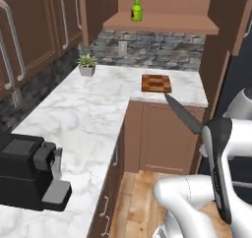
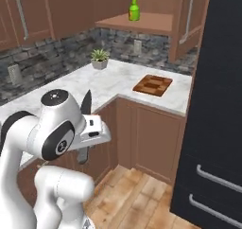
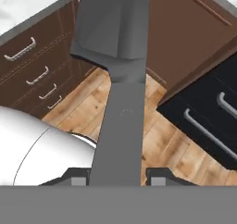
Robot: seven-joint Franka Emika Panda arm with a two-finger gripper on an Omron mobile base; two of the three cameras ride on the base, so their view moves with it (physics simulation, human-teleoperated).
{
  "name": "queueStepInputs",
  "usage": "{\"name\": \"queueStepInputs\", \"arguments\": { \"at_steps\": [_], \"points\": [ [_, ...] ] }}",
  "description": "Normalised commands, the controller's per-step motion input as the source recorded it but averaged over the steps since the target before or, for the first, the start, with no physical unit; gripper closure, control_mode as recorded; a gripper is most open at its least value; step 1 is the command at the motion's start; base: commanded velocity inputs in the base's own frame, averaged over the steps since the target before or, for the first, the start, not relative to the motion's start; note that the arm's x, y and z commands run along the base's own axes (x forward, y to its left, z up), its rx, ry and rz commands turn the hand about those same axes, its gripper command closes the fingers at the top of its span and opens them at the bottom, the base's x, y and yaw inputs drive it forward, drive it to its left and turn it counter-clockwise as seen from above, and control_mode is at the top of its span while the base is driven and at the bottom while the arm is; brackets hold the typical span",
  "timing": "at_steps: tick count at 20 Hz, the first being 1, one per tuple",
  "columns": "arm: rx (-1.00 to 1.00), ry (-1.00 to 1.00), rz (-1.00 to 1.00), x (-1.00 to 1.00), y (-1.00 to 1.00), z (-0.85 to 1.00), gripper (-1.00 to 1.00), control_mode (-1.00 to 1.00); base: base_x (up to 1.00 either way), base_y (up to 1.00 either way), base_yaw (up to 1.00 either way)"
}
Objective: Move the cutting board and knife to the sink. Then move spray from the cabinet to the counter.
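Observation:
My gripper [image 3: 118, 177] is shut on the handle of the knife [image 3: 121, 112]. The dark grey blade [image 1: 183, 114] points up and away over the floor in front of the base cabinets. The knife [image 2: 86, 105] shows beside my hand in the right base view too. The checkered cutting board [image 1: 156, 83] lies flat on the white marble counter [image 1: 88, 114] near its front edge, well beyond the blade tip. The green spray [image 1: 136, 8] stands upright on the open shelf of the brown cabinet [image 1: 162, 24]. The sink is out of view.
A black coffee machine [image 1: 29, 173] sits on the near left of the counter. A small potted plant [image 1: 87, 64] stands at the back corner. A tall black fridge [image 2: 217, 105] rises on the right. Wooden floor [image 2: 142, 195] lies below my hand.

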Motion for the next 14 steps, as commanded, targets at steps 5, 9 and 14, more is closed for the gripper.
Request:
{"name": "queueStepInputs", "arguments": {
  "at_steps": [5, 9, 14],
  "points": [
    [0.00, 0.00, 0.00, 0.00, 0.00, 0.00, 1.00, 1.00, -0.29, -0.20, 0.89],
    [0.00, 0.00, 0.00, 0.00, 0.00, 0.00, 1.00, 1.00, -0.21, -0.21, 0.89],
    [0.00, 0.00, 0.00, 0.00, 0.00, 0.00, 1.00, 1.00, -0.53, -0.27, 0.78]
  ]
}}
